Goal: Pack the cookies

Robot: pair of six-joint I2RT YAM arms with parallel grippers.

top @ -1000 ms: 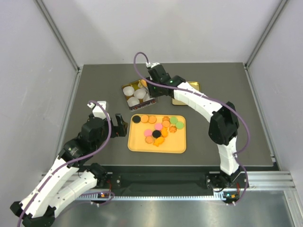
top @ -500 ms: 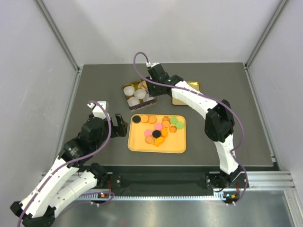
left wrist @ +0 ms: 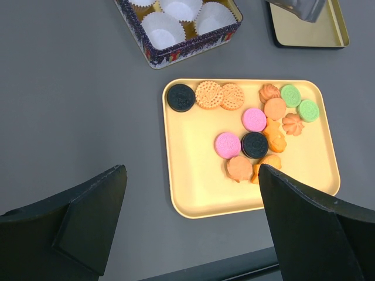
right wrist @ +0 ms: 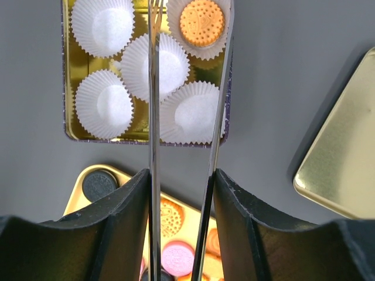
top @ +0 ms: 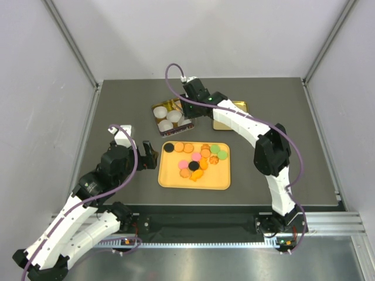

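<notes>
The cookies (left wrist: pixel 254 119) are small flat pieces lying face up on a smooth yellow-orange tray (left wrist: pixel 187 187) with rounded corners. Its long side runs left to right in the top view. Two orange ones at the far edge are round biscuits with dimpled faces, next to a black disc; pink, black and green discs and some ruffled, rosette-shaped orange pieces crowd the tray's far and right part, several of them touching. One more orange cookie (right wrist: pixel 201 22) lies flat in a paper cup at a corner of the tin (right wrist: pixel 68 76), its stamped pattern too fine to read. The tin is square and shiny gold inside, its outer wall dark and patterned, and it holds pleated white cups (right wrist: pixel 99 24). A glossy gold lid (right wrist: pixel 340 158) lies on the matte grey table (left wrist: pixel 70 88) beside it. The right gripper (right wrist: pixel 192 12) hangs over the tin with its thin metal blades apart, either side of that cookie and clear of it on the left. The left gripper (left wrist: pixel 192 171) hovers at the tray's left, its black fingers spread wide and holding nothing.
</notes>
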